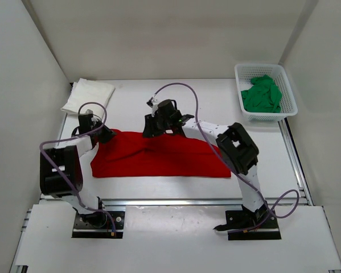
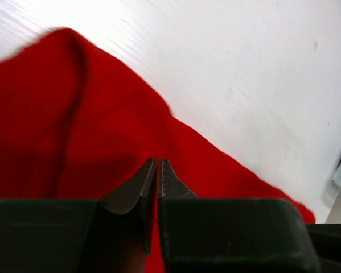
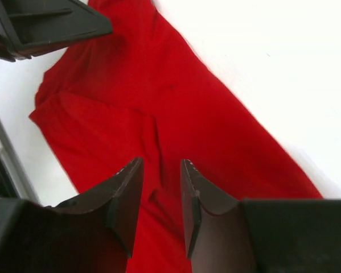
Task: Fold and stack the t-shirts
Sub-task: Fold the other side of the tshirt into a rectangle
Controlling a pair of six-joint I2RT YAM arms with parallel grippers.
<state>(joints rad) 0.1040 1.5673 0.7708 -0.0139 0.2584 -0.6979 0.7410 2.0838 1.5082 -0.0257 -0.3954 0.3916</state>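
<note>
Red t-shirt (image 1: 159,156) lies 9-to-3; my left tool (image 2: 157,165) hangs shut, empty, over its 10 o'clock corner, right tool (image 3: 160,164) hangs open, empty, at 12.

A flat white table (image 1: 216,102) fills the enclosure, evenly lit. Plain pale panel walls (image 1: 159,34) rise at its far, left and right sides. Silver metal rails (image 1: 170,201) run along its near edge.

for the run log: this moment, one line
left hand: shut, empty, over red shirt | right hand: open | white shirt: far left | green shirt: in basket
</note>
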